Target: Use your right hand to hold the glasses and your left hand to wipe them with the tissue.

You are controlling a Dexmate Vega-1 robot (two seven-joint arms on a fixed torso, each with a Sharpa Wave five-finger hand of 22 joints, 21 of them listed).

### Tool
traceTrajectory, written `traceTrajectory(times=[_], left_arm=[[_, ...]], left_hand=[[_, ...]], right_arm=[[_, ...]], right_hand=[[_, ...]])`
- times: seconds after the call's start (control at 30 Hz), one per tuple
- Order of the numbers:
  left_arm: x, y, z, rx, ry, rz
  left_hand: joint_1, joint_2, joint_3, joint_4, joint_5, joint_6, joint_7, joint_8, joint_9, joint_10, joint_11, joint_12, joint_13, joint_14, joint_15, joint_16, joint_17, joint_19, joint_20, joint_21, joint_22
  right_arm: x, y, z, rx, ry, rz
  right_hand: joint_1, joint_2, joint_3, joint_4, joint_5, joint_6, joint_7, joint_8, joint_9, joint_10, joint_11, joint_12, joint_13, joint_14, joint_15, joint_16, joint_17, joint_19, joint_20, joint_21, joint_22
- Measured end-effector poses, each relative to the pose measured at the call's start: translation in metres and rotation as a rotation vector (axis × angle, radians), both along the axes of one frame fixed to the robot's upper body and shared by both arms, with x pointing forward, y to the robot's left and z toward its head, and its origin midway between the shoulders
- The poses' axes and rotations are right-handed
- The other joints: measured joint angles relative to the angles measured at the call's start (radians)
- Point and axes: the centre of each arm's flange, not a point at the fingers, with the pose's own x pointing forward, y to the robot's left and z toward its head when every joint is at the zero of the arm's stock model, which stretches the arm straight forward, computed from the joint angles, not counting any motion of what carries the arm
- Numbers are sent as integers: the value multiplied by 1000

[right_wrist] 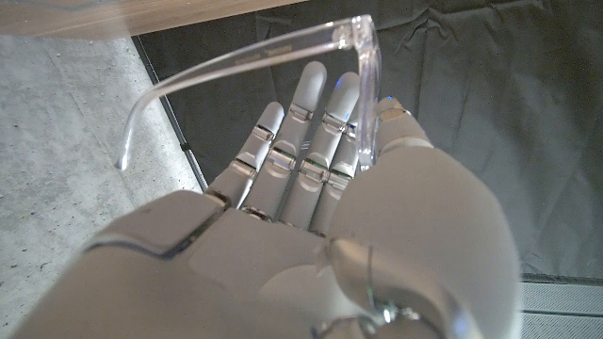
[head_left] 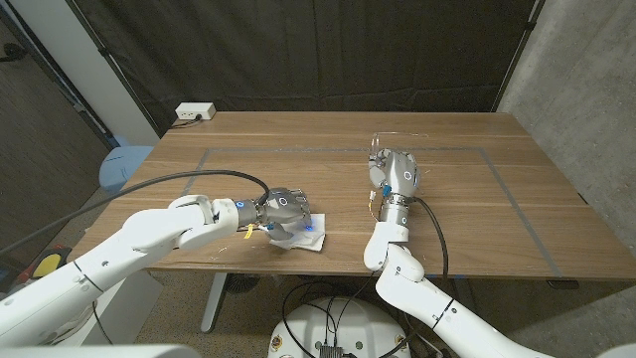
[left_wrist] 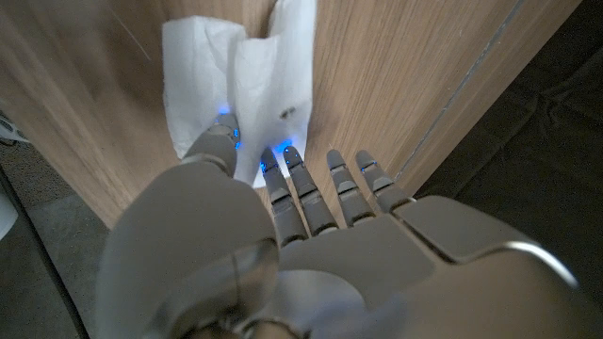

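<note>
Here, one pair of glasses point(right_wrist: 283, 47) in right hand point(head_left: 396, 174), one tissue point(left_wrist: 254, 75) under left hand point(head_left: 283, 211).

arms: 2, glossy white rounded shells | wrists: silver-grey metal cuffs, blue light spot on each | black cable along each forearm to wrist | left hand point(head_left: 285, 211): grey metallic, segmented fingers, blue-lit tips | right hand point(head_left: 397, 173): same grey build, smooth back plate, small screw near wrist

Clear-framed glasses point(right_wrist: 363, 66) are raised at centre-right of the head view; a crumpled white tissue point(head_left: 303, 235) lies lower centre-left on the table.
</note>
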Motion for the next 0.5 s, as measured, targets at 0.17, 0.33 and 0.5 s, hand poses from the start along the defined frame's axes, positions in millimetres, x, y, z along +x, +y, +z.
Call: traceTrajectory(times=[0.17,0.33,0.5], left_arm=[[-2,-1,1,-43,-34,-66],[4,9,-5,-116,-62,-108],[-3,5,8,-183,-141,-186]], left_hand=[[73,57,40,-15,-22,160,53,50,-21,193,9,79,16,184,-9,19,20,75,-28,44,0],[109,77,49,-19,-27,179,69,52,-25,269,14,124,31,278,-21,39,42,107,-37,66,3],[128,88,49,-19,-27,179,69,49,-25,285,10,136,37,289,-23,40,48,107,-37,70,3]], right_arm=[[0,1,1,-3,-1,-2],[0,1,2,-8,-5,-5],[1,1,2,-10,-5,-6]], right_hand=[[0,0,0,0,0,0,0,2,0,0,0,0,0,0,0,-4,0,0,0,6,0],[0,0,0,0,0,0,0,2,0,7,-4,0,0,0,0,-4,4,0,0,8,-4],[0,0,0,0,0,0,0,2,0,7,-4,0,0,5,-5,-6,5,0,0,12,-5]])
